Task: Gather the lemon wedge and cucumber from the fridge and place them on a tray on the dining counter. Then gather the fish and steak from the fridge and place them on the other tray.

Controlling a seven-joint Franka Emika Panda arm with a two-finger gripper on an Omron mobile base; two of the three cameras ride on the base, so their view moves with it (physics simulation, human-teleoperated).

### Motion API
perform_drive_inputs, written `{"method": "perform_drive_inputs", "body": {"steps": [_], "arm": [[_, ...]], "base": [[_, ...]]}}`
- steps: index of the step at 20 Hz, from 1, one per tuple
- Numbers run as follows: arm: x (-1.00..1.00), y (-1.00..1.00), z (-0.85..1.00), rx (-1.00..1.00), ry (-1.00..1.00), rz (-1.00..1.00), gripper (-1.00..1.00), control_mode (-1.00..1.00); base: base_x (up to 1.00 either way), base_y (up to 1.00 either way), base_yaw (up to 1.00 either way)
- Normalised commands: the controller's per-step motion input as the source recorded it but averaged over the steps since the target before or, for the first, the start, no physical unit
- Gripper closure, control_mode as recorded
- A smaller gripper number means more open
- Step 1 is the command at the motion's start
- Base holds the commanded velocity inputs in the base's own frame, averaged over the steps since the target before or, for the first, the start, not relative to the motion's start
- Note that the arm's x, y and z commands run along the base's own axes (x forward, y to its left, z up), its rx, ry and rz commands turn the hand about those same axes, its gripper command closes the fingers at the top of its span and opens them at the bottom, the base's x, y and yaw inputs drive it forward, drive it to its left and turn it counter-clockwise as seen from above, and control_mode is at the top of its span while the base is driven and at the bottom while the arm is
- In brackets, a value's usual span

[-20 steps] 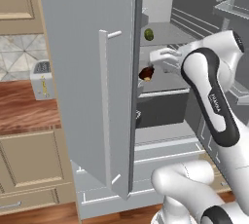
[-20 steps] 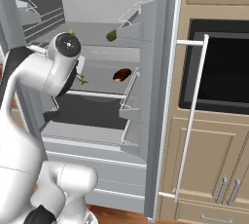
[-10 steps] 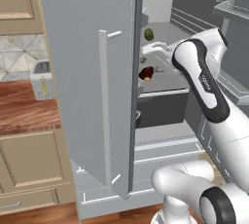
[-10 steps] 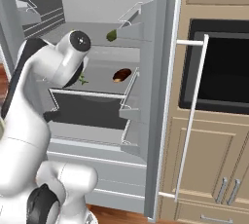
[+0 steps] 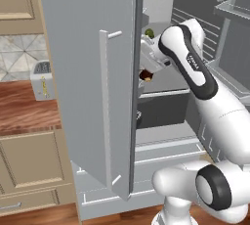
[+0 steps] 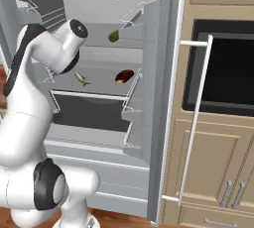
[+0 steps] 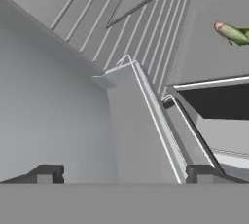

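Right base view: fish [image 6: 81, 78] beside steak [image 6: 124, 76]

The tall pale grey two-door fridge [image 6: 149, 123] is standing open, to the left of the beige wooden cabinets holding a dark built-in oven [image 6: 223, 73]. Inside, the stubby dark green cucumber [image 6: 113, 36] is sitting on the upper shelf, at its right. One shelf below, the rounded dark reddish-brown steak [image 6: 124, 76] is lying right of the slim fish [image 6: 81, 78]. A dark drawer [image 6: 89, 113] is sitting beneath that shelf. Left of the fridge, a pale toaster [image 5: 42, 79] is resting on a reddish-brown wooden counter [image 5: 24, 116].
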Motion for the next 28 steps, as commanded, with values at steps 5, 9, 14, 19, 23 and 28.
{"method": "perform_drive_inputs", "body": {"steps": [5,9,14,19,23,28], "arm": [[-0.24,0.72,0.0,0.0,0.04,0.18,-1.0,-1.0],[-0.58,0.75,0.0,0.0,0.0,0.17,-1.0,-1.0],[-0.7,0.75,0.0,0.0,0.0,0.17,-1.0,-1.0],[-0.61,0.76,0.0,0.0,0.0,0.15,-1.0,-1.0],[-0.44,0.82,0.0,0.0,0.0,0.12,-1.0,-1.0],[-0.35,0.68,0.0,0.0,0.0,0.11,-1.0,-1.0]], "base": [[0.0,0.0,0.0],[0.0,0.0,0.0],[0.0,0.0,0.0],[0.0,0.0,0.0],[0.0,0.0,0.0],[0.0,0.0,0.0]]}}
